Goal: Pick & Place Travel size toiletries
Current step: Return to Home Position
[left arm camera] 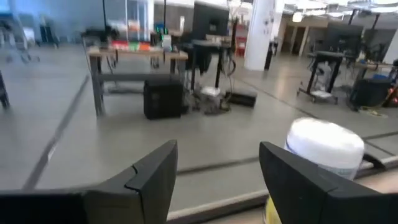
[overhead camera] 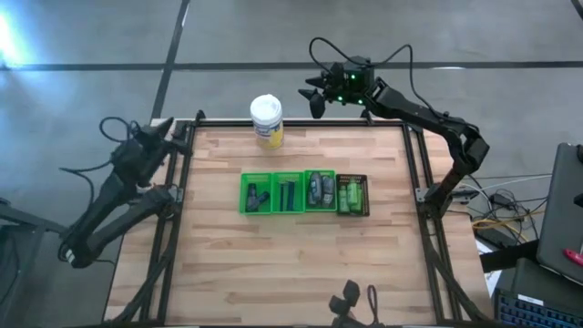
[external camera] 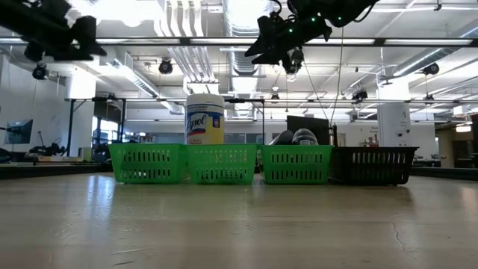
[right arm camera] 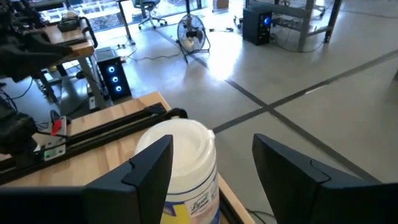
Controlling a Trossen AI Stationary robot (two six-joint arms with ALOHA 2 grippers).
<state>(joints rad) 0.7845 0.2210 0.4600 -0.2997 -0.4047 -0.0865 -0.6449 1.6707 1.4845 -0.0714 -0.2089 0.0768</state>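
The travel size toiletries lie in a row of four small baskets in the middle of the table. There are dark grey pieces point(overhead camera: 256, 196) in the leftmost green basket, a dark bottle point(overhead camera: 286, 192) in the second, grey tubes point(overhead camera: 319, 189) in the third, and bright green bottles point(overhead camera: 352, 195) in the dark basket. In the low view, two rounded tops point(external camera: 295, 137) show above the third basket. My left gripper point(overhead camera: 168, 132) point(left arm camera: 217, 180) hangs open over the table's far left corner. My right gripper point(overhead camera: 316, 96) point(right arm camera: 211, 168) is open, high above the far edge, near the jar.
A big white-lidded jar point(overhead camera: 266, 118) point(right arm camera: 180, 155) point(left arm camera: 324, 146) stands at the far edge, left of my right gripper. The green baskets point(external camera: 222, 163) and the dark basket point(external camera: 371, 164) stand side by side. A dark mount point(overhead camera: 346, 296) sits at the near edge. Bare wood lies around the baskets.
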